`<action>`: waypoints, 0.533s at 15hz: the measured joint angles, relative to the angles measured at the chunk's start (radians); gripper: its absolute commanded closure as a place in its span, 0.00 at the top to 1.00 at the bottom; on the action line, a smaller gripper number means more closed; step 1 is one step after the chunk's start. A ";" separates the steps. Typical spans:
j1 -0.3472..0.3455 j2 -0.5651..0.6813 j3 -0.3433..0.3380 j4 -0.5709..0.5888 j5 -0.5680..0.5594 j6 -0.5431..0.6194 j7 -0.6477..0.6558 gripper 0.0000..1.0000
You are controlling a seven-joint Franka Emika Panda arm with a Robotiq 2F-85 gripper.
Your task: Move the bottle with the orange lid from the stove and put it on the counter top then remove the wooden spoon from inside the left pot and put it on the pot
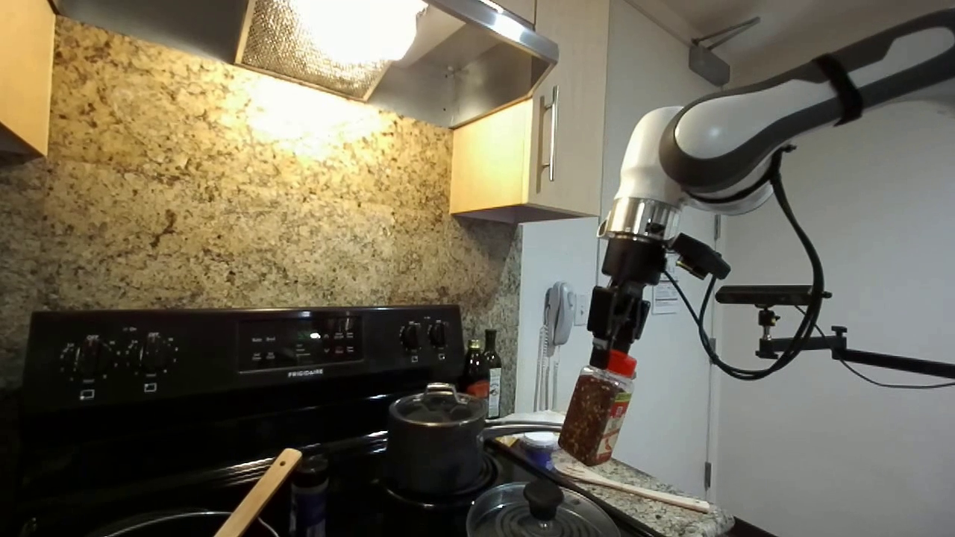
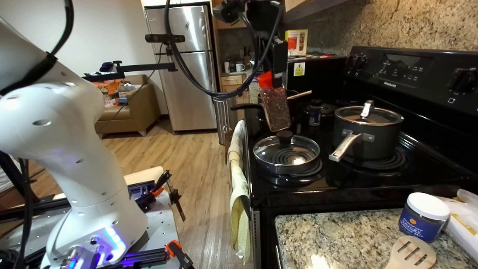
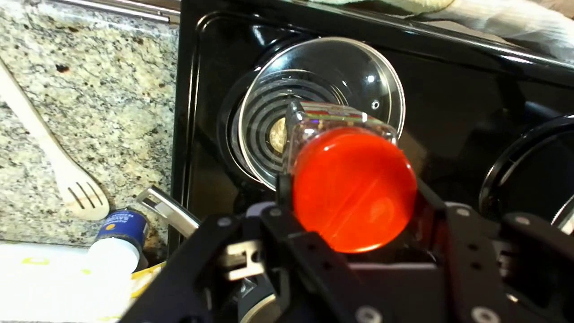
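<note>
My gripper [image 1: 615, 344] is shut on the spice bottle [image 1: 597, 418] by its red-orange lid [image 3: 354, 188]. The bottle holds red flakes and hangs tilted in the air. In an exterior view the bottle [image 2: 276, 108] is above the glass lid on the front burner. The wooden spoon [image 1: 257, 492] leans out of the left pot [image 1: 186, 514], whose body is mostly cut off there. The spoon handle [image 2: 300, 94] also shows behind the bottle. The speckled counter top [image 2: 317, 239] lies beside the stove and shows in the wrist view [image 3: 103, 103].
A lidded pot [image 2: 368, 138] stands on the back burner, its handle pointing toward the counter. A glass lid [image 2: 286, 153] lies on the front burner. A blue jar [image 2: 420, 220] and slotted wooden spatula [image 2: 412, 254] are on the counter. A small dark bottle [image 1: 310, 496] stands mid-stove.
</note>
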 measured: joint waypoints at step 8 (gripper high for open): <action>0.021 -0.011 0.008 -0.011 -0.009 0.000 -0.025 0.36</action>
